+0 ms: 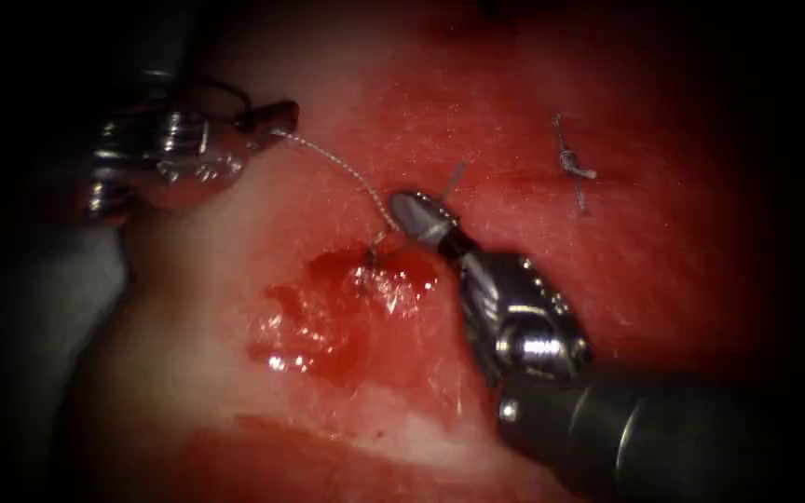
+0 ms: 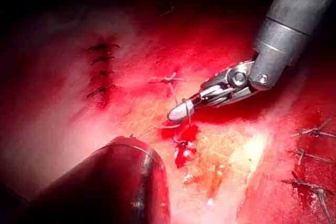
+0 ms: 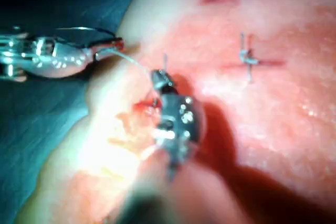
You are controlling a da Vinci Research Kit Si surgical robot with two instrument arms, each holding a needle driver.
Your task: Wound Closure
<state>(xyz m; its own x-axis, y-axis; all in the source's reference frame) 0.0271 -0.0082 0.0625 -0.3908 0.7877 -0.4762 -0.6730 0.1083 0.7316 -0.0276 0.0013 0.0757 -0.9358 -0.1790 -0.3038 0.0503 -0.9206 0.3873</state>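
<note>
My left tool (image 1: 270, 117) is up and to the left of the cut (image 1: 351, 298), its jaws shut on the dark curved needle (image 1: 225, 90) near its thread end. The needle arcs back over the tool, clear of the tissue. White thread (image 1: 337, 166) runs in a slack curve from those jaws down to the cut, where red fluid pools. My right tool (image 1: 418, 214) stands just right of the cut's upper end, jaws shut on the thread, with a short thread end (image 1: 456, 177) sticking out beyond its tip. The same tool (image 2: 181, 113) has thread looped at its tip, and shows again here (image 3: 160, 80).
A tied stitch (image 1: 570, 166) with cut ends sits on the tissue to the right. Older stitched rows (image 2: 102, 72) lie farther off. A grey-blue drape (image 1: 48, 298) borders the tissue's left edge. The right tool's thick shaft (image 1: 626, 428) crosses the lower right.
</note>
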